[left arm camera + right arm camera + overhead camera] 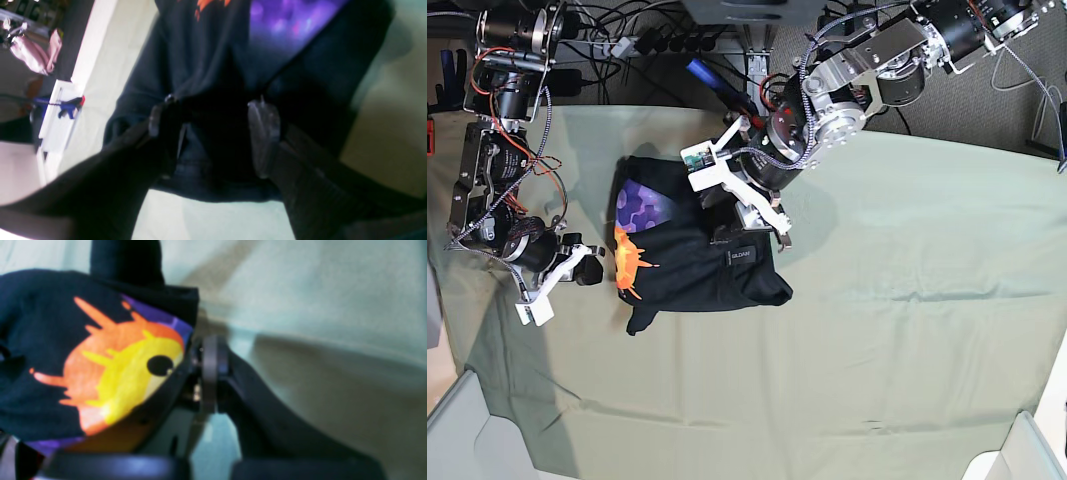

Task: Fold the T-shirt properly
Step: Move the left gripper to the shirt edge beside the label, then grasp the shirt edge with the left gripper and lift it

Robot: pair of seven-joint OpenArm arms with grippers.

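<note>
The black T-shirt (707,265) lies partly folded on the pale green table cloth (907,300), left of centre, with purple and orange print showing along its left side. My left gripper (749,228) hovers over the shirt's upper right part. In the left wrist view this gripper (211,123) is half open, its fingers (263,133) partly apart above dark cloth of the T-shirt (186,50). My right gripper (595,270) sits at the shirt's left edge. In the right wrist view it (210,373) is shut, right beside the sun-face print of the T-shirt (33,323); whether cloth is pinched is hidden.
Cables and a power strip (627,45) run along the table's back edge. Grey bins stand at the front left (457,420) and front right (1027,450) corners. A blue clamp (70,106) sits on the table's edge.
</note>
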